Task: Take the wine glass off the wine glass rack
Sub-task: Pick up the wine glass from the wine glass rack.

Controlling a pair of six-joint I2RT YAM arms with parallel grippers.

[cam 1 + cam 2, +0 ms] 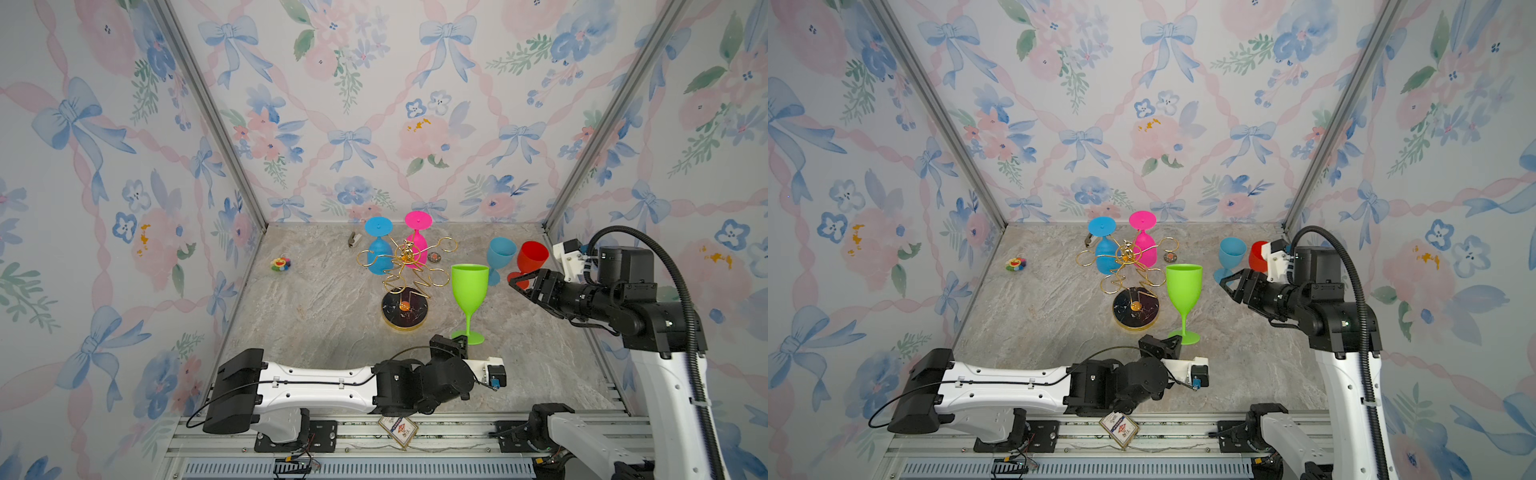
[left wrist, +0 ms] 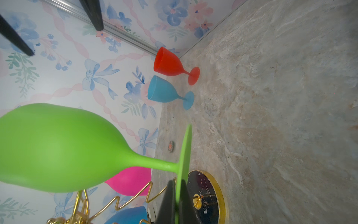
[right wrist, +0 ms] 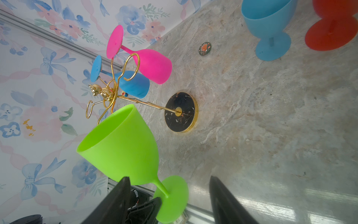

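Badge (image 3: 204, 48) lettering unreadable; left fingers (image 2: 167, 205) clamp green wine glass (image 2: 58, 147) by its foot, right fingers (image 3: 222, 203) apart.

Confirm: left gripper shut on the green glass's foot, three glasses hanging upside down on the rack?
Wrong count: only two hang upside down on the rack, the blue glass and the pink glass, as a top view shows. The left gripper is shut on the foot of the green glass.

Lime-green wine glass (image 1: 469, 286); gold wire wine glass rack (image 1: 406, 252) with a black, white-veined, gold-rimmed base (image 1: 405, 320); pink wine glass (image 1: 419, 249); blue wine glass (image 1: 379, 255); red wine glass (image 1: 533, 255) far right; desk (image 1: 316, 316) mottled grey-beige stone.
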